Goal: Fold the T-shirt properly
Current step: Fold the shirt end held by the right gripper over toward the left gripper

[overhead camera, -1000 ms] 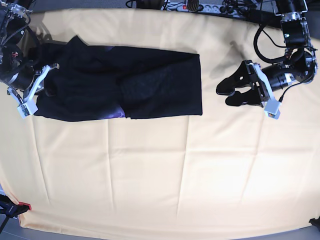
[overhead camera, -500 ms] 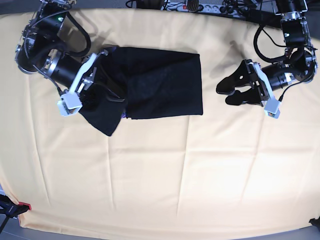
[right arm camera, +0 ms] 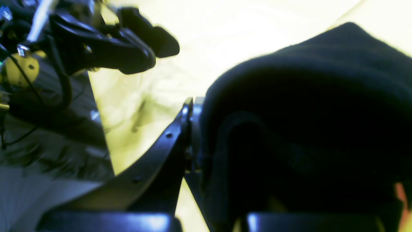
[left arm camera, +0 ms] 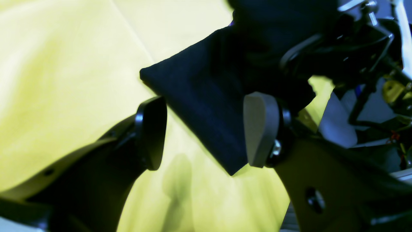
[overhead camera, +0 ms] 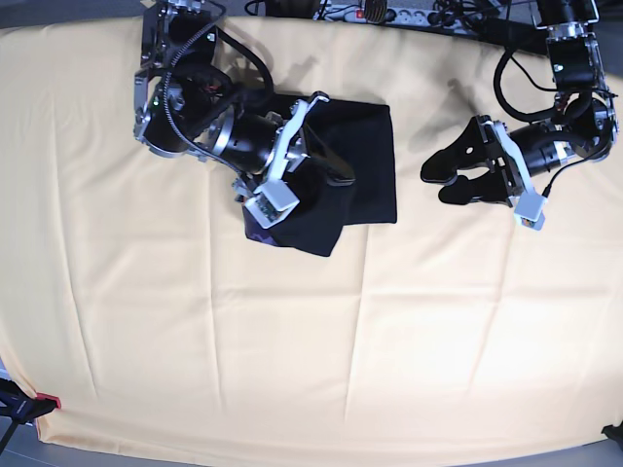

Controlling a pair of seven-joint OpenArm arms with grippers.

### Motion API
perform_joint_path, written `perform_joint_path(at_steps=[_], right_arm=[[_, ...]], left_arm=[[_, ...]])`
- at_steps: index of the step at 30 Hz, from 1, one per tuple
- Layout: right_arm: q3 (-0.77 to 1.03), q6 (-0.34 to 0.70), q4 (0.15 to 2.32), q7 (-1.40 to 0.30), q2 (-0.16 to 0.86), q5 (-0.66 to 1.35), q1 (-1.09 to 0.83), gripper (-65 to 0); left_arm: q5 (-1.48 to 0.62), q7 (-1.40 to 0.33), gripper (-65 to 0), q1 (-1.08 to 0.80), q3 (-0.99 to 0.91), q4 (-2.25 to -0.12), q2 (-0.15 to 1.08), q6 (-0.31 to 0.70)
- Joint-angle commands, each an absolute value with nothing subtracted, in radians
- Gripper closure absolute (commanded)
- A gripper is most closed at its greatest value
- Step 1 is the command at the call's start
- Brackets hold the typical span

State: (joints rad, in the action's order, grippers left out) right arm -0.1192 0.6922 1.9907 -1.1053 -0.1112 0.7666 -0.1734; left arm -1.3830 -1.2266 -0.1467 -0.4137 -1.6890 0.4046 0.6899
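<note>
The black T-shirt lies folded on the pale yellow cloth at the upper middle. My right gripper is shut on a lifted fold of it and holds that fold above the rest; loose black cloth hangs down. In the right wrist view the T-shirt fills the right half, pressed against the gripper. My left gripper is open and empty, to the right of the shirt and apart from it. In the left wrist view its gripper frames the shirt's near corner.
The pale yellow cloth covers the whole table, with creases. A power strip and cables lie along the far edge. A red-tipped clamp sits at the front left corner. My left gripper also shows in the right wrist view.
My right gripper has carried the shirt's left end up and to the right, over the rest of the shirt. The shirt's footprint is much shorter. The left arm has not moved.
</note>
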Motion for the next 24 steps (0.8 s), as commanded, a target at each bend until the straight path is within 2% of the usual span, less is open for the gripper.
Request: perform_joint_path(at_steps=[1, 4, 5, 6, 7, 12, 15, 17, 19, 20, 22, 24], right_arm=[[-0.145, 0.698, 1.995, -1.065, -0.126, 0.807, -0.142, -2.9], [-0.204, 0.698, 1.987, -1.065, -0.139, 0.811, -0.092, -36.2], [-0.220, 0.698, 1.987, -1.065, -0.139, 0.814, -0.074, -44.9], [-0.236, 0.698, 1.987, -1.066, -0.139, 0.814, -0.057, -50.3], [-0.251, 0.698, 1.990, -1.066, -0.139, 0.814, -0.041, -51.8], [-0.265, 0.698, 2.037, -1.114, -0.138, 0.812, 0.017, -51.6], [-0.226, 0.698, 2.091, -1.144, -0.135, 0.801, 0.019, -50.4], [-0.179, 0.698, 2.117, -1.145, -0.135, 0.757, 0.019, -45.7], [-0.112, 0.694, 2.133, -1.143, -0.135, 0.710, 0.019, -33.0], [-0.073, 0.678, 2.138, -1.141, -0.135, 0.698, 0.019, -23.7], [0.013, 0.669, 2.138, -1.135, -0.135, 0.698, 0.015, -1.0], [0.099, 0.675, 2.138, -1.100, -0.135, 0.698, -0.002, 0.0]], left_arm=[[-1.411, -1.205, -38.5, -0.136, -0.420, -1.706, 0.421, 0.698], [-1.411, -1.206, -38.5, -0.135, -0.420, -1.706, 0.423, 0.698], [-1.411, -1.206, -38.5, -0.135, -0.420, -1.706, 0.427, 0.698], [-1.411, -1.205, -38.5, -0.135, -0.420, -1.706, 0.433, 0.698], [-1.411, -1.205, -38.5, -0.135, -0.420, -1.706, 0.442, 0.698], [-1.411, -1.206, -38.5, -0.136, -0.420, -1.706, 0.496, 0.698], [-1.410, -1.209, -38.5, -0.135, -0.420, -1.706, 0.519, 0.698], [-1.410, -1.209, -38.5, -0.135, -0.420, -1.706, 0.529, 0.698], [-1.410, -1.210, -38.5, -0.136, -0.420, -1.706, 0.535, 0.698], [-1.410, -1.212, -38.5, -0.136, -0.420, -1.706, 0.538, 0.698], [-1.410, -1.212, -38.5, -0.136, -0.420, -1.706, 0.537, 0.698], [-1.410, -1.212, -38.5, -0.136, -0.420, -1.706, 0.537, 0.698]])
